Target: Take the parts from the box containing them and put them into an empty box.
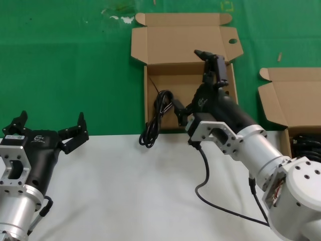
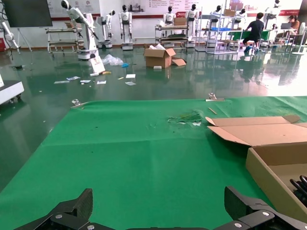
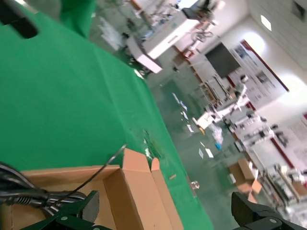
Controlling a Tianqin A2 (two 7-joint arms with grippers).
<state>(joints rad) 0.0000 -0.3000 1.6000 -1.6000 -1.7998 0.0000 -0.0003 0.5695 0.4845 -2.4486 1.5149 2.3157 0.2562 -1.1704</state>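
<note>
Right gripper [image 1: 174, 108]: I have it reaching into the holed box [image 1: 185, 42], over the box's middle and right part. In the right wrist view its fingers stand wide apart with nothing between them, so I read it as gripping nothing.

Cable bundle [image 1: 154, 118]: it lies draped over the box's front wall. Part is inside the box just beside my gripper, and the loop hangs outside onto the table [image 1: 125, 191]. The wrist view shows its strands [image 3: 24, 194] on the box floor beside one finger [image 3: 86, 207].

Why it sits so: my guess is the bundle is as long as the box side, so a drop near the wall leaves it straddling the rim.

Source box [image 1: 291, 95]: it is at the right, lid open, with more black cable [image 1: 307, 141] visible inside.

Left gripper [image 1: 47, 129]: parked over the table's near left with its fingers spread and empty, well apart from both boxes. It keeps out of the right arm's way.

Next need, as I judge it: pull the overhanging loop fully inside, then go back to the source box.

Risk: the hanging weight could drag the bundle out over the rim.
</note>
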